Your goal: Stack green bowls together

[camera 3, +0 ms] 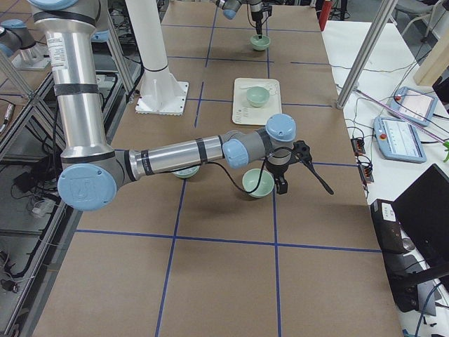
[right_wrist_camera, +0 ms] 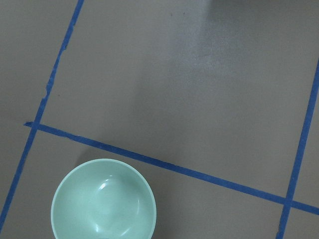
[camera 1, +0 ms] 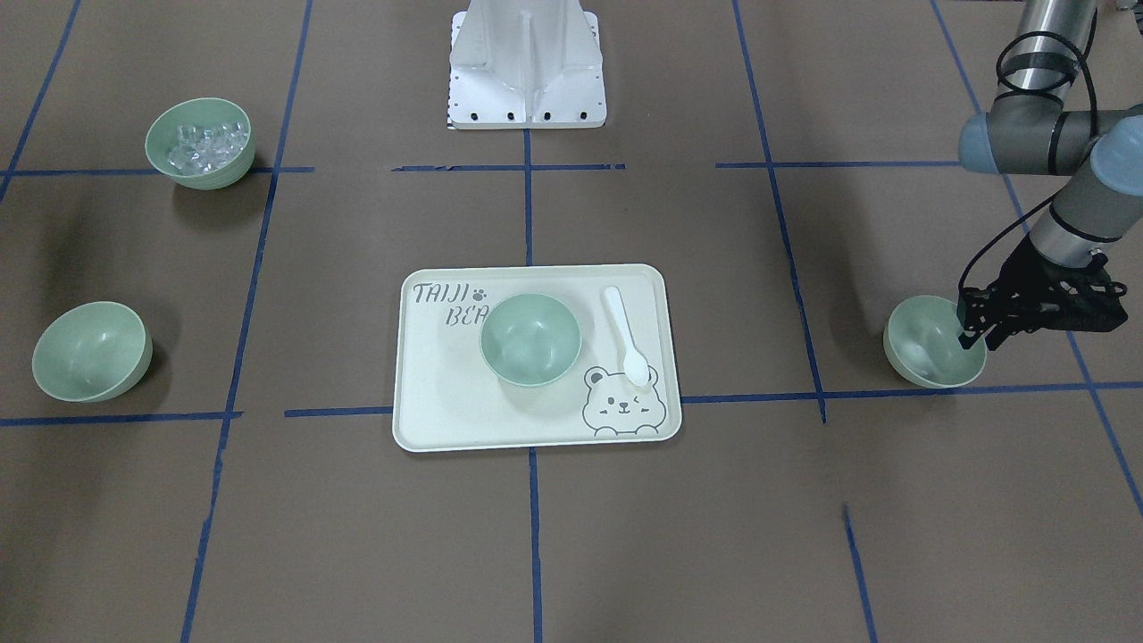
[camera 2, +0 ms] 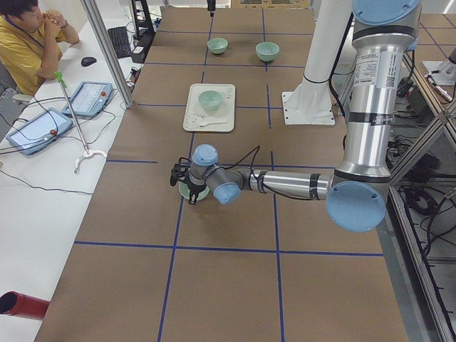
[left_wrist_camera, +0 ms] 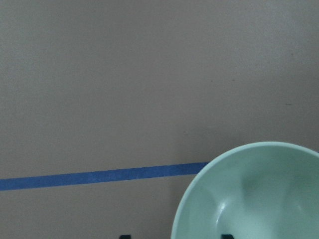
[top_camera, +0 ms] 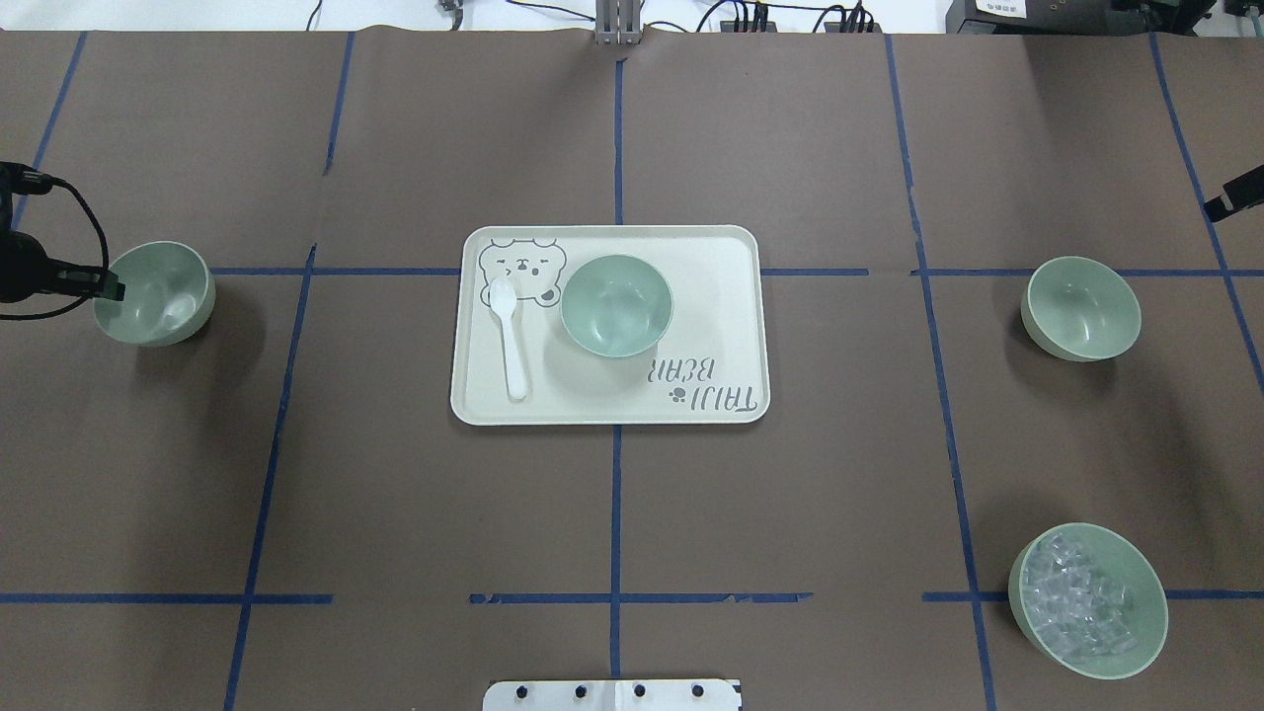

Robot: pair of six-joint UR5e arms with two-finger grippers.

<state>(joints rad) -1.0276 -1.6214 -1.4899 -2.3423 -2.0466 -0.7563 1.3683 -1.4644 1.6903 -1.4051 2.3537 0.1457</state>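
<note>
Three plain green bowls show. One [top_camera: 158, 296] is at the table's left end, one [top_camera: 616, 304] stands on the cream tray [top_camera: 711, 257], and one [top_camera: 1081, 308] is at the right. My left gripper [top_camera: 111, 286] is low at the left bowl [camera 1: 929, 348], open, with its fingers either side of the rim; the left wrist view shows the rim [left_wrist_camera: 199, 174] between them. My right gripper [top_camera: 1232, 193] is only a sliver at the view's right edge. It hovers above and beside the right bowl [right_wrist_camera: 103, 199], empty, with its fingers spread in the exterior right view [camera 3: 303, 188].
A matching green bowl of clear ice-like cubes [top_camera: 1088, 600] stands at the near right. A white spoon [top_camera: 512, 336] lies on the tray beside the bear print. Blue tape lines cross the brown table. The robot base plate [top_camera: 612, 694] is at the near edge.
</note>
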